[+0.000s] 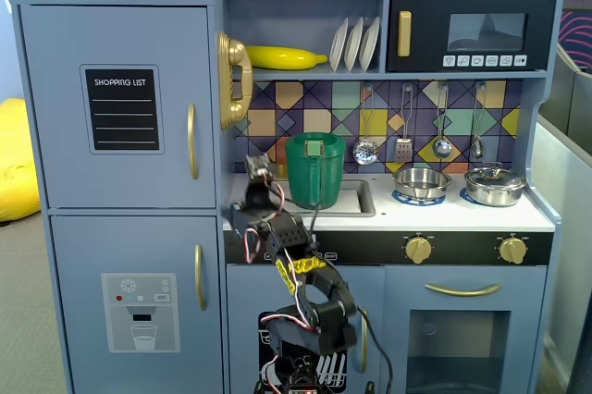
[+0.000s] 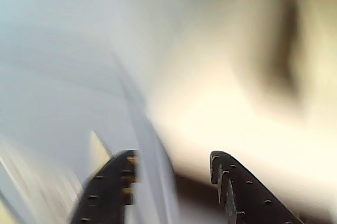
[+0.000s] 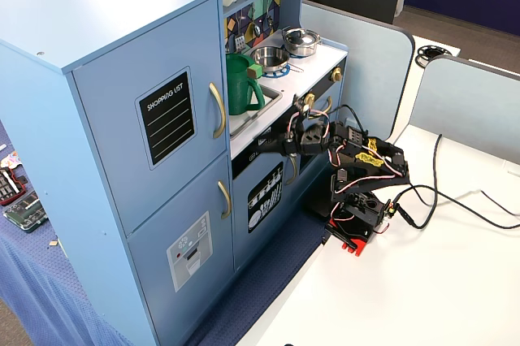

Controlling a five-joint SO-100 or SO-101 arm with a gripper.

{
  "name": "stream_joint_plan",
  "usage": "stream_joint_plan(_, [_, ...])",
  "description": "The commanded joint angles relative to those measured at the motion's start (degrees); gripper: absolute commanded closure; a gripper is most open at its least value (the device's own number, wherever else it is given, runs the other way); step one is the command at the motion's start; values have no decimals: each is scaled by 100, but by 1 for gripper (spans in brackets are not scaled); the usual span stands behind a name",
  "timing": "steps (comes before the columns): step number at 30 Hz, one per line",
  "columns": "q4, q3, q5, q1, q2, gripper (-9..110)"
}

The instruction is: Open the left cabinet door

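Left cabinet door, flat blue-grey painted wood with a black chalkboard panel and a slim curved gold handle, fills the upper left of a fixed view and sits closed. End effector, two black ridged plastic fingers, is released with a clear gap in the blurred wrist view. In another fixed view it hangs mid-frame near the green jug.

"SHOPPING LIST" in white capitals heads black chalkboard panel on left cabinet door; same words readable on panel in another fixed view. Microwave button icons and dispenser graphic too small to read. Wrist view blurred, no text.
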Motion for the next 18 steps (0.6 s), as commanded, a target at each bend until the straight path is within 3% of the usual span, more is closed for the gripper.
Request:
stream_joint_plan(1, [-1011, -870, -264, -299, -545, 85])
stream_joint_plan(18, [-1986, -2769, -870, -1011, -2575, 87])
